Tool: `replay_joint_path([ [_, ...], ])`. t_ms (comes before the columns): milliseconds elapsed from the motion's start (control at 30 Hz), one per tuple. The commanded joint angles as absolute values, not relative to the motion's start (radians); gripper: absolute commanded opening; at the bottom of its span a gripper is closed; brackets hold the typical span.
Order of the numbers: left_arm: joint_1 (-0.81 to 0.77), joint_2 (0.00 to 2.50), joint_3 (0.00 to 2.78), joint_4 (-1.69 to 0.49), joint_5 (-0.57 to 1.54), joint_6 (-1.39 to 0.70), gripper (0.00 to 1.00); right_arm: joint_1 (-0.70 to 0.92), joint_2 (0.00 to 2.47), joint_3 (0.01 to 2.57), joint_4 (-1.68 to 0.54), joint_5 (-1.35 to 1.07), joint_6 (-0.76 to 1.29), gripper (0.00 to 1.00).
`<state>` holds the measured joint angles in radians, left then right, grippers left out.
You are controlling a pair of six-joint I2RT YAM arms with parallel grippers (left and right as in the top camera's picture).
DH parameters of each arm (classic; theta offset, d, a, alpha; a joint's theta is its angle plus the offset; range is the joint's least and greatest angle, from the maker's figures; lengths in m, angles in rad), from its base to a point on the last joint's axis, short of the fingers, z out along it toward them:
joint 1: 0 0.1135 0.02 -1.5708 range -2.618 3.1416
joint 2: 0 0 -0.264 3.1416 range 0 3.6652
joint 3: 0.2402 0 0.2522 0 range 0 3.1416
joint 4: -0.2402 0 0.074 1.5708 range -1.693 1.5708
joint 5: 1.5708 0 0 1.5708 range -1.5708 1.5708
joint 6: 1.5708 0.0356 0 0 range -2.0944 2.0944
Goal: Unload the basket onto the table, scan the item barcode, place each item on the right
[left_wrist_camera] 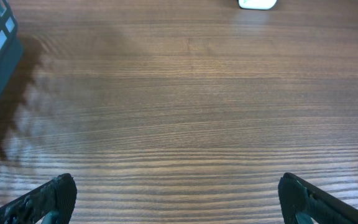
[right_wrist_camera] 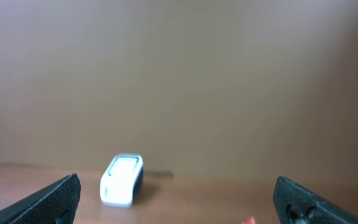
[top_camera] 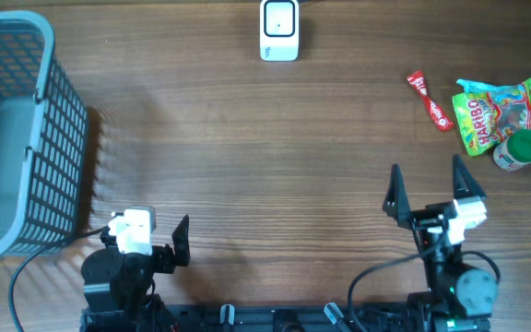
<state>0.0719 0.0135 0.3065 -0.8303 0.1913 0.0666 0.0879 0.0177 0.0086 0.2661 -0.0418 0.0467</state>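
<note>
Lying well beyond the spread, empty right gripper (top_camera: 424, 184): Haribo bag (top_camera: 494, 112), scanner (top_camera: 279, 30).

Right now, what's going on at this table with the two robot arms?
Nothing is being handled yet. The left gripper and right gripper both sit open and empty near the front edge of the wooden table. The white barcode scanner stands at the far edge. The items to scan, a bag of gummy candy, a red candy wrapper and a green-capped bottle, lie in a pile at the right. A grey basket waits on the left.
</note>
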Motion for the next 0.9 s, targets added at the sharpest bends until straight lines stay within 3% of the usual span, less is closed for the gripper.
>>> replay_joint_path([
  [0, 0.067, 0.005, 0.302, -0.828, 0.190, 0.075, 1.00, 0.076, 0.003, 0.005, 0.227, 0.028, 0.104, 1.00],
  [300, 0.067, 0.005, 0.302, -0.829, 0.190, 0.075, 1.00, 0.063, 0.003, 0.005, 0.007, 0.022, 0.104, 1.00],
  [867, 0.067, 0.005, 0.302, -0.828, 0.189, 0.075, 1.00, 0.064, 0.005, 0.006, 0.006, -0.007, 0.114, 1.00],
])
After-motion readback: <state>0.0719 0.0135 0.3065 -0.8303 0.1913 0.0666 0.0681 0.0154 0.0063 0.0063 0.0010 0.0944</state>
